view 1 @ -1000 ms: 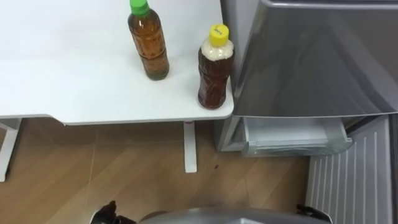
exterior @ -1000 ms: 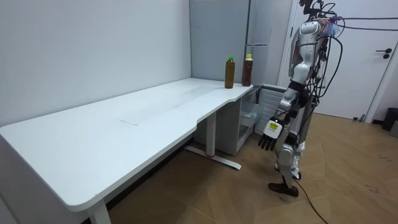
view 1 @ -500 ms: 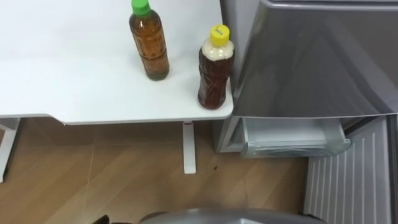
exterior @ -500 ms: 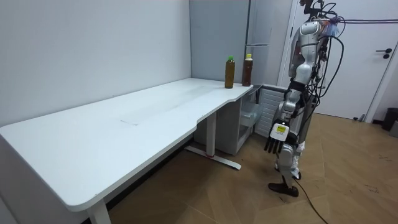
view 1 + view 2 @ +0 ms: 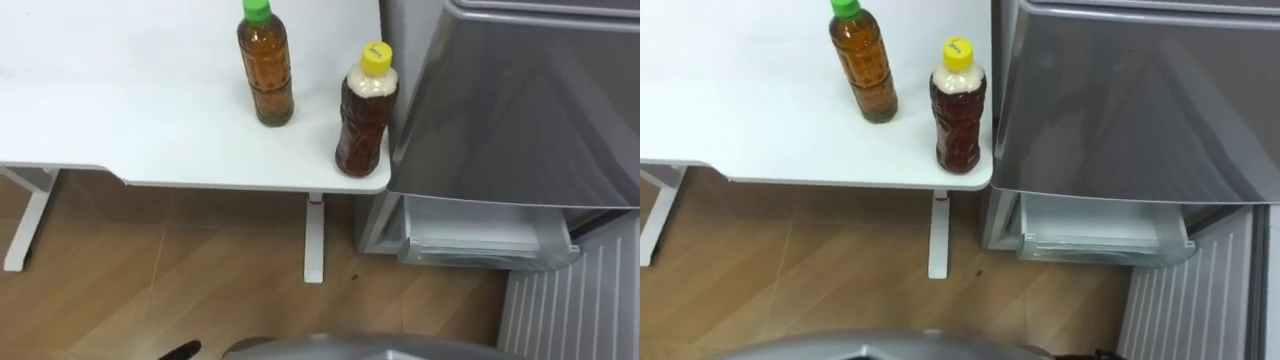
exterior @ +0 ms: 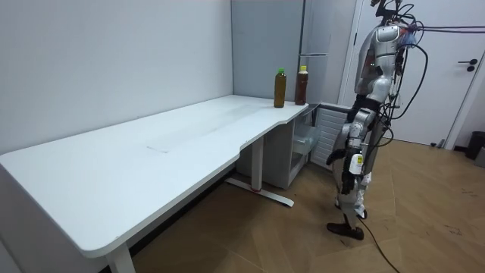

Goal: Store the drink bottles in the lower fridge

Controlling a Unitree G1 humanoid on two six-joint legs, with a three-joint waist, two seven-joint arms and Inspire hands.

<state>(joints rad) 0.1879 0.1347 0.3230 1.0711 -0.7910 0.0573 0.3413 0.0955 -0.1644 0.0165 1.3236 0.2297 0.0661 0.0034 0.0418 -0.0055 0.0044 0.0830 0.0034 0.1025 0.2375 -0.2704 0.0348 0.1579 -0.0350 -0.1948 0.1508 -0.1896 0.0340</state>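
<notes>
Two clear plastic drinks stand upright and apart at the smooth white counter's [image 5: 120, 110] rounded corner: a slim green-capped bottle [image 5: 266, 65] of amber liquid, and a ribbed, waisted yellow-capped bottle [image 5: 364, 115] of dark brown liquid close to the edge, just beside the glossy grey fridge [image 5: 510, 110]. Below, the lower fridge stands open, with a translucent bin [image 5: 480, 235] showing. Bare wood floor [image 5: 200, 280] lies open before it. The left hand [image 6: 355, 165] hangs at the robot's side, open.
</notes>
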